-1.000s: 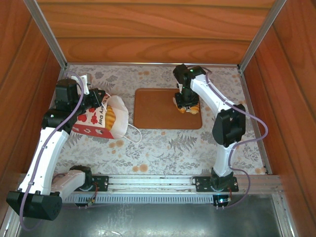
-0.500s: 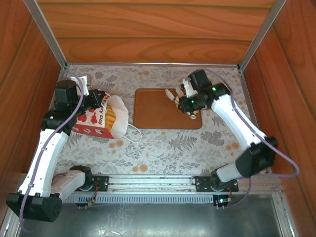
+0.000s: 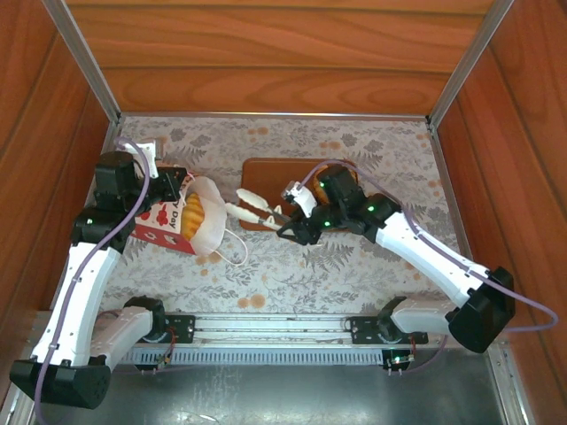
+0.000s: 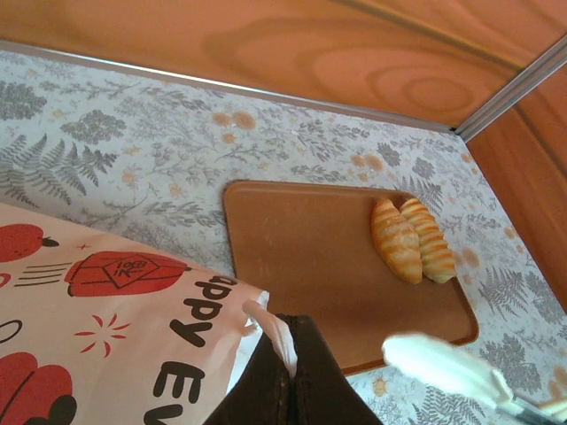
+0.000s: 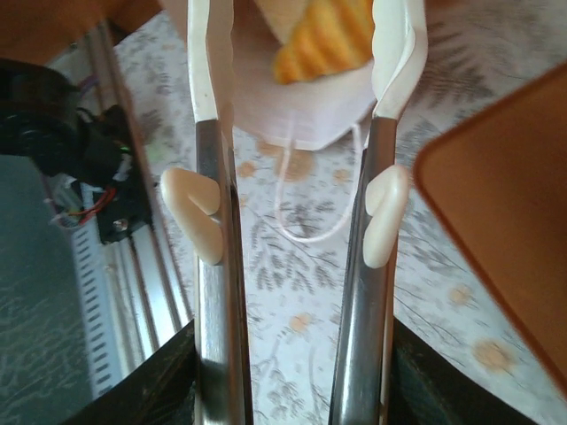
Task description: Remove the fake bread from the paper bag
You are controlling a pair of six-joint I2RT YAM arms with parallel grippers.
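The white paper bag [image 3: 166, 221] with its red fruit print lies on its side at the left, its mouth facing right. My left gripper [image 3: 182, 183] is shut on the bag's upper rim [image 4: 275, 332]. Fake bread [image 3: 197, 215] shows inside the mouth, ridged and golden [image 5: 323, 35]. Two more croissants [image 4: 412, 241] lie on the brown tray [image 4: 301, 248]. My right gripper [image 3: 301, 223] is shut on metal tongs [image 5: 217, 266]. The tongs' white tips [image 3: 245, 202] stand apart just right of the bag mouth, framing the bread in the right wrist view.
The bag's white cord handle [image 3: 237, 243] loops onto the floral cloth in front of the mouth. The brown tray [image 3: 266, 181] sits mid-table behind the tongs. Wooden walls close in the back and sides. The metal rail [image 3: 266, 328] runs along the near edge.
My right arm has swung from over the tray's right side leftward and nearer, bringing the empty tongs to the bag mouth. Bread stays on the tray. The left gripper still holds the bag.
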